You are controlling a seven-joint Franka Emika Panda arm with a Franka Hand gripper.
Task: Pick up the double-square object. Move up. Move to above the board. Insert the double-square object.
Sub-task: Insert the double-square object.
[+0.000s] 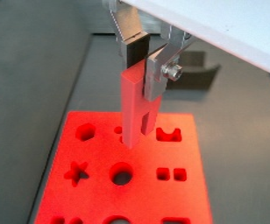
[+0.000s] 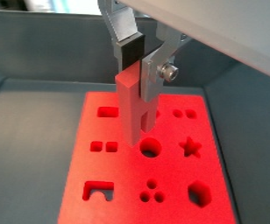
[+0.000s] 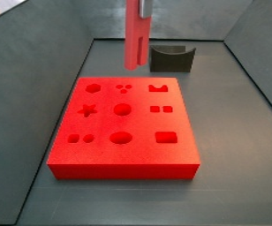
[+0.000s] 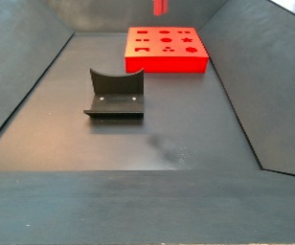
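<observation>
Gripper [image 1: 145,61]: pinching the top of the red bar [image 1: 135,109], upright. Bar hangs above the board [image 3: 109,152], frame centre. Fixture [image 4: 114,95] stands apart.

In both wrist views the gripper [image 1: 145,59] runs out past the picture's edge under a pale housing, so only its silver fingers [image 1: 156,72] and dark pads show. They cover the upper end of the double-square object [image 1: 134,109], and the peg in turn hides a strip of the board [image 1: 96,162], whose near holes are cut by the frame. In a side view the peg [image 3: 135,40] leaves the top edge and a silver gripper finger shows; in a side view only its tip [image 4: 161,8] is visible. There the board [image 4: 195,59] is small, but its holes can be made out. The fixture [image 1: 196,68] is partly hidden behind a finger.
</observation>
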